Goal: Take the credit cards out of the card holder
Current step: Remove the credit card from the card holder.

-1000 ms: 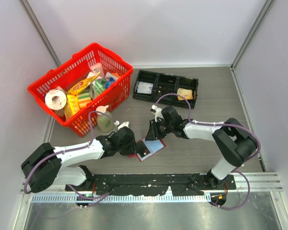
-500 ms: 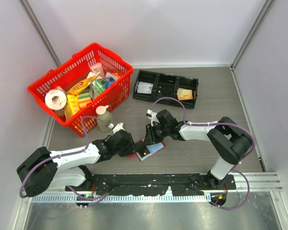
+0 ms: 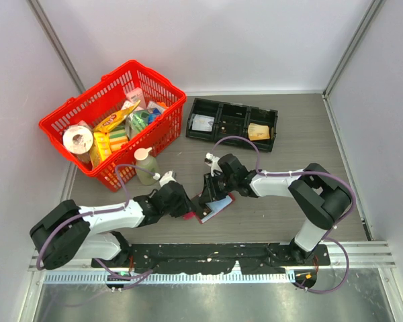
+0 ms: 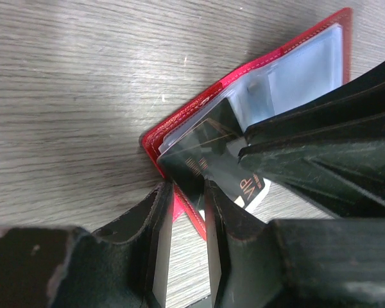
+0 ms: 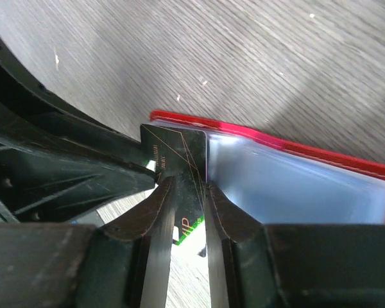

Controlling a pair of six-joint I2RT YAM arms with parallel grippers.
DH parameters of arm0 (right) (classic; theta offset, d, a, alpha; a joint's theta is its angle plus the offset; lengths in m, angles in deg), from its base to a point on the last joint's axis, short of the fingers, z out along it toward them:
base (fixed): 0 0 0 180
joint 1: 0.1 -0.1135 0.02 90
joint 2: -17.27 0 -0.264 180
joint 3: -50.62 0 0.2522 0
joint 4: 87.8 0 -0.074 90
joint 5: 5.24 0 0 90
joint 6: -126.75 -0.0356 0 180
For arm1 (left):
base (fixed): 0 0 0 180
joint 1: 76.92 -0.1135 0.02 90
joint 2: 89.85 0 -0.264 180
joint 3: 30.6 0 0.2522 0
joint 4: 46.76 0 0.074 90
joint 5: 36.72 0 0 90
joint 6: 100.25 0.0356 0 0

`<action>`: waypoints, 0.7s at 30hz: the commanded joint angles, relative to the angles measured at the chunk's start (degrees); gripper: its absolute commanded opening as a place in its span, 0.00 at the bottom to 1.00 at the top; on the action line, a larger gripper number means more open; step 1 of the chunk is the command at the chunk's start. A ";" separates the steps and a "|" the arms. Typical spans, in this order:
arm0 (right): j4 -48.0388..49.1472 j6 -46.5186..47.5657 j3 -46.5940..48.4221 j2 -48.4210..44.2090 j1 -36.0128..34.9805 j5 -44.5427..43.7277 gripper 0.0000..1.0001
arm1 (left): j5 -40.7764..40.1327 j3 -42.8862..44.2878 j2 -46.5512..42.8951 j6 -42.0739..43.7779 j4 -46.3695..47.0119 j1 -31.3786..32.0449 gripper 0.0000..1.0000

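The dark red card holder [image 3: 218, 204] lies open on the table between my two grippers, its pale blue clear sleeves [image 4: 295, 70] facing up. A dark credit card [image 4: 212, 154] marked VIP sticks partway out of a sleeve at the holder's near-left corner [image 5: 173, 144]. My left gripper [image 4: 186, 189] is part open over that corner of the red cover [image 3: 190, 206]. From the other side, my right gripper [image 5: 187, 183] is part open over the protruding card [image 3: 210, 194]. The right gripper's black fingers [image 4: 321, 141] fill the right of the left wrist view.
A black three-compartment tray [image 3: 218, 102] at the back holds a pale card [image 3: 202, 123] and a tan paper wad [image 3: 258, 131]. A red basket [image 3: 154, 75] of groceries stands at the back left. A pale bottle [image 3: 146, 168] stands beside the basket, just behind my left arm.
The right gripper has moved slightly down over the card at the holder's corner. The left gripper has shifted slightly right against the holder, which has turned a little.
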 commanded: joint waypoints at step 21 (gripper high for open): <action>7.62 -5.47 -2.57 1.36 -2.51 2.70 0.28 | -4.29 -13.12 -6.30 -13.17 12.90 0.17 0.11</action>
